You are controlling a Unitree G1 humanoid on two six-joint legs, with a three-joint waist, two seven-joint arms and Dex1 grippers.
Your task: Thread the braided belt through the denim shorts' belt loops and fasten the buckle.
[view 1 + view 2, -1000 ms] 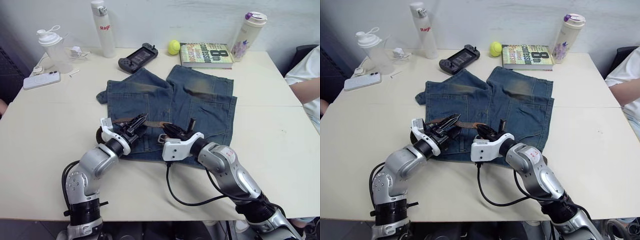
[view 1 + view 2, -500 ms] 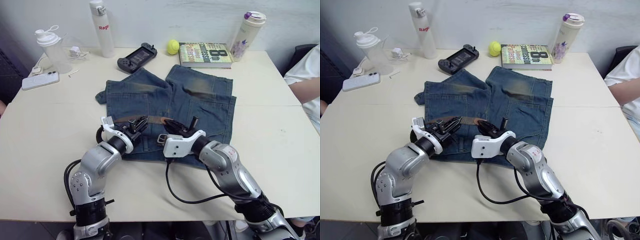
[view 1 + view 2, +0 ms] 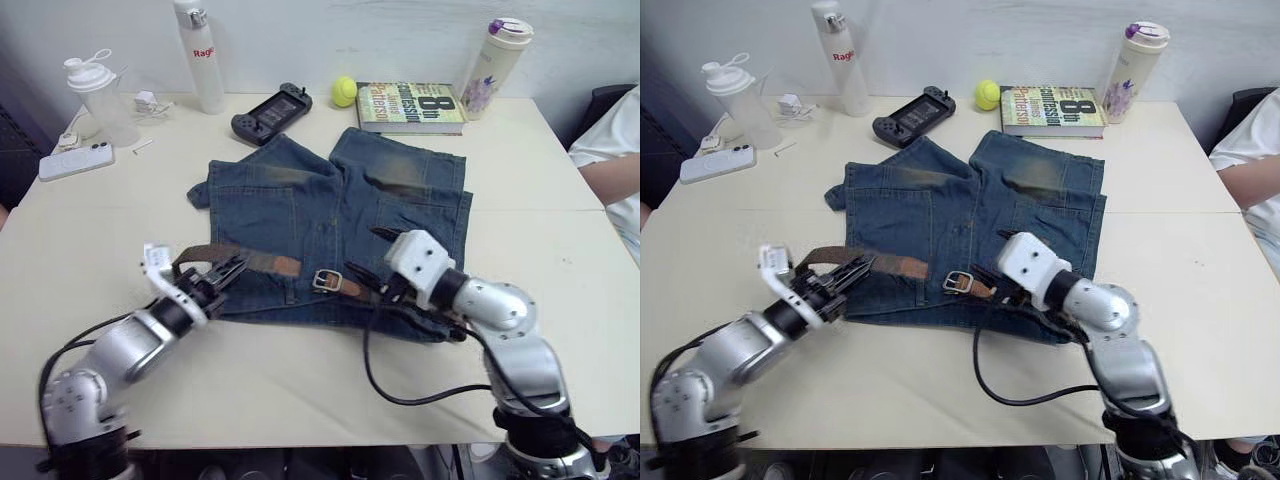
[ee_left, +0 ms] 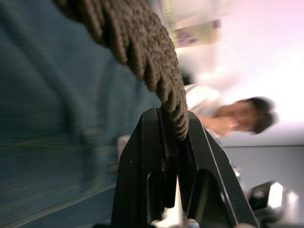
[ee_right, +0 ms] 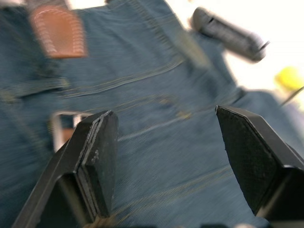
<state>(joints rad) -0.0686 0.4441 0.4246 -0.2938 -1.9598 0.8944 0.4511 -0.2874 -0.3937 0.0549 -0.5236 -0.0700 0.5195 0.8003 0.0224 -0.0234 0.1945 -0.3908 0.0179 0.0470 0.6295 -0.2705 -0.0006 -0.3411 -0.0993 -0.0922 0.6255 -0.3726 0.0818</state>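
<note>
- Braided belt (image 3: 215, 255) lies along the waistband of the denim shorts (image 3: 340, 210), which are spread flat in the middle of the table (image 3: 100, 215), legs pointing to its far edge.
- Its buckle (image 3: 325, 280) sits near the middle of the waistband, with a tan leather tab (image 3: 287, 266) just beside it; the two ends are not joined.
- Left gripper (image 3: 222, 275) is at the shorts' left end, fingers pressed together on the woven strap, as the left wrist view shows (image 4: 173, 111); the strap loops up from the denim there.
- Right gripper (image 3: 992, 279) hovers just right of the buckle, fingers spread wide and holding nothing; in the right wrist view the buckle (image 5: 61, 128) lies beside one finger.
- Belt loops are too small to make out, so I cannot tell how many the strap passes through.
- My judgement: threading is at least partly done, since the strap follows the waistband on the left half, and on the right half too, partly under the right gripper. Fastening is not yet done.
- Still to do, as I read it: bring the free end across the middle, then feed it into the buckle.
</note>
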